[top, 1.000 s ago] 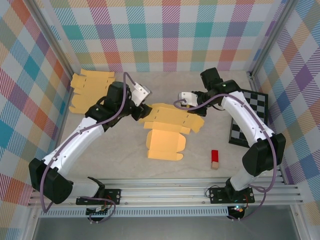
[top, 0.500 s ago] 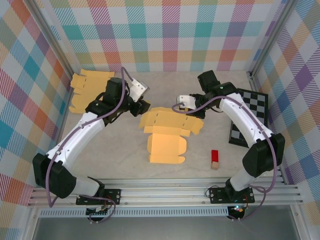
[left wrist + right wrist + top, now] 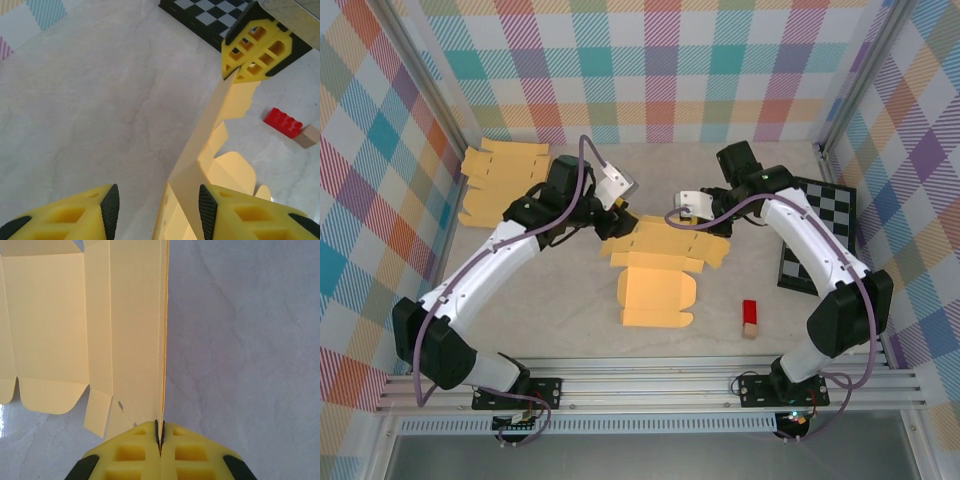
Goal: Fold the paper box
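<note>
Top: both arms bent inward over paper box at counter centre, left gripper & right gripper at its far edge. L wrist: jaws released, straddling raised flap. R wrist: jaws clenched on flap edge.

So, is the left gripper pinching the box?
No, the left gripper is open, with the box flap standing between its spread fingers.

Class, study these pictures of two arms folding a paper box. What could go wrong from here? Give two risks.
1. The right claw pinches only the thin edge of a raised flap of the paper box; a pull may make it slip or tear.
2. The left claw is open with that flap close against one finger, so closing could crease the flap rather than grip it.
</note>
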Controlling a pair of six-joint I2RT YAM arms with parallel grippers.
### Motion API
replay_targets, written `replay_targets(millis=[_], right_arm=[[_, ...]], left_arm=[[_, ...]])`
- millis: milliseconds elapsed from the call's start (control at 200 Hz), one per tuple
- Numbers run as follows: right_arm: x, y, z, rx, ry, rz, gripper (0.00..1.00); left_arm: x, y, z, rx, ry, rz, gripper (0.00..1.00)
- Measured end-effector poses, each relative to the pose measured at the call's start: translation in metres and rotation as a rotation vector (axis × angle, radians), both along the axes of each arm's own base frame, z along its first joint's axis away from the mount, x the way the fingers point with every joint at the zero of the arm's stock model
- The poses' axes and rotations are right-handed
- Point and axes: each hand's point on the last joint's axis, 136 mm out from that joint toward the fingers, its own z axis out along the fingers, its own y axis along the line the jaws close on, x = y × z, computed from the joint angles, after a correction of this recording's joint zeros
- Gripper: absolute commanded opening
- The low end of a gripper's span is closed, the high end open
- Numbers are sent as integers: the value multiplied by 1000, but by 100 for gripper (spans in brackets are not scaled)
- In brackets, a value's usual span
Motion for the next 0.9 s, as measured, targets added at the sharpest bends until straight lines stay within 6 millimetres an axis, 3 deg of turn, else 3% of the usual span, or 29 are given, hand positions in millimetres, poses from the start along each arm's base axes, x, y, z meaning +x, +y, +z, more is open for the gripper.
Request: replay_targets(millis=[250,520,640,900], right_arm=[[1,-2,-1,-18,-7,-7,0],[-2,-2,-2,-18,8,-4,0],[-5,-2,-3,-14,20,0,0],[-7,-2,-4,-7,36,3,0]], left_arm=[[-1,-14,-16,20,39,-32,48],[-5,-28,-17,23,39,-65,47],[-5,-32,-19,23,44,-72,40],[-8,-39,-14,-3,37,-86,11]])
